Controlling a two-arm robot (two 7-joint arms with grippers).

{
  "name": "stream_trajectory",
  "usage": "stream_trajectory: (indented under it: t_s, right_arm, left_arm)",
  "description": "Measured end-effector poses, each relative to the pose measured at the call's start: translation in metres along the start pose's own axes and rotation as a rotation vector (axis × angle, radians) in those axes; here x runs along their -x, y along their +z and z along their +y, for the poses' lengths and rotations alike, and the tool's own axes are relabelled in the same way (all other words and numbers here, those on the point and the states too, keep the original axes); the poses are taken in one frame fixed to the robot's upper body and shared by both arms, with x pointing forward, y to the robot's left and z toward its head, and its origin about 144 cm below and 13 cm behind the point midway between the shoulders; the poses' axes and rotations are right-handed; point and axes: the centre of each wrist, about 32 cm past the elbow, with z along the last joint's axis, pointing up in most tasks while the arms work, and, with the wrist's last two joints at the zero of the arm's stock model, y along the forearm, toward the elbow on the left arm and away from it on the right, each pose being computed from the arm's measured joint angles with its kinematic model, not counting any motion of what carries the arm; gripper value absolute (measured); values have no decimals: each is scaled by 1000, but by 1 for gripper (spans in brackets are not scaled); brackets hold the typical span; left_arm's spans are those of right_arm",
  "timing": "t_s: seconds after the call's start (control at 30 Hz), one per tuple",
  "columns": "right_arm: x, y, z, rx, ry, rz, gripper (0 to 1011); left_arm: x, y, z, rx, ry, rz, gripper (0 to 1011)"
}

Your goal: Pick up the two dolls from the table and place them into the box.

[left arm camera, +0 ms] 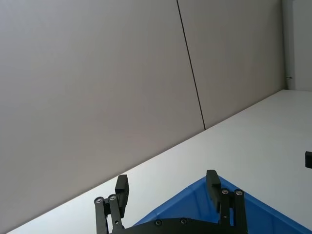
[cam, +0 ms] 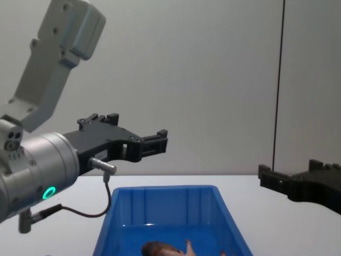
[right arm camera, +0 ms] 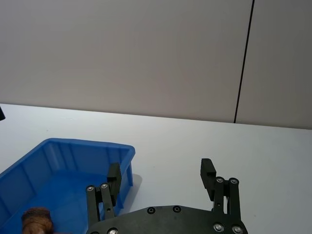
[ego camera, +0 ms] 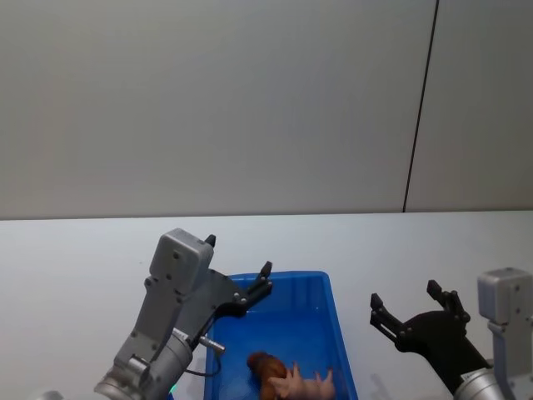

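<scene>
The blue box [ego camera: 331,323] stands on the white table [ego camera: 67,267] in front of me. Both dolls lie inside it near its front end: the brown shaggy one [ego camera: 265,365] and the pale pink pig [ego camera: 306,385] touching it on the right. My left gripper [ego camera: 239,254] hovers open and empty above the box's left rear corner. My right gripper [ego camera: 404,296] hangs open and empty over the table just right of the box. The right wrist view shows the box [right arm camera: 73,151], the brown doll [right arm camera: 38,218] and my right gripper [right arm camera: 161,173]. From the chest, both dolls [cam: 157,249] sit low in the box [cam: 160,202].
A plain grey wall with a dark vertical seam [ego camera: 420,108] runs behind the table. Bare white tabletop stretches left, right and behind the box. The left wrist view shows my left gripper [left arm camera: 166,187] over the box's corner [left arm camera: 204,204].
</scene>
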Motion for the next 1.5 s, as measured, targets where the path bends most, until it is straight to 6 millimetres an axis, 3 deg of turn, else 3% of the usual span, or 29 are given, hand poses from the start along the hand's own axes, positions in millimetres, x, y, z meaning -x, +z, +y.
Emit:
stream_trajectory:
  t_s: [0.77,1.5]
  right_arm:
    - [-2,0,-7,-4,-28,-5,1001]
    - [-2,0,-8,-5,-33,-7,1001]
  left_arm:
    - [-12,3,35,-183,114,94,1001]
    - [-17,-16,68,-362,208,185,1001]
